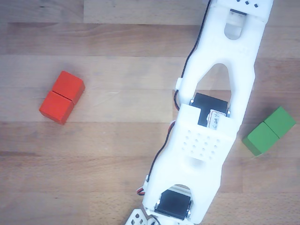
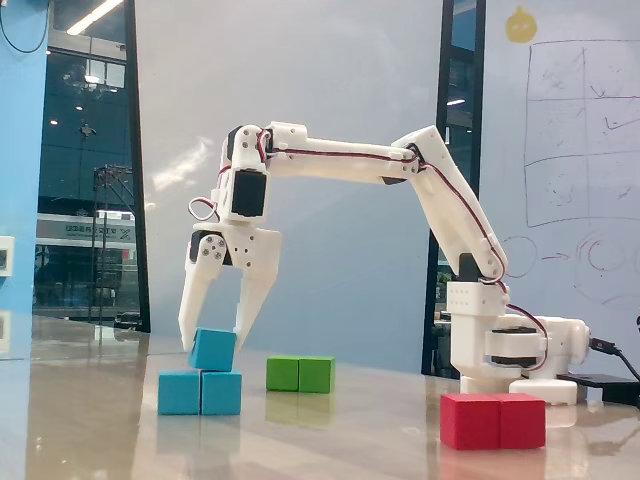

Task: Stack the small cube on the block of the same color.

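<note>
In the fixed view the small cube [image 2: 213,350], light blue, sits slightly tilted on top of the blue two-cube block [image 2: 200,392], over its right half. My white gripper [image 2: 214,342] points down over it with one fingertip against each side of the cube, shut on it. The other view looks down on my arm [image 1: 211,117]; the cube, the blue block and the fingertips lie beyond its top edge.
A green two-cube block [image 2: 300,374] [image 1: 269,131] lies behind and to the right of the blue one. A red two-cube block [image 2: 493,420] [image 1: 62,97] lies near the front, by the arm's base [image 2: 505,350]. The table is wooden.
</note>
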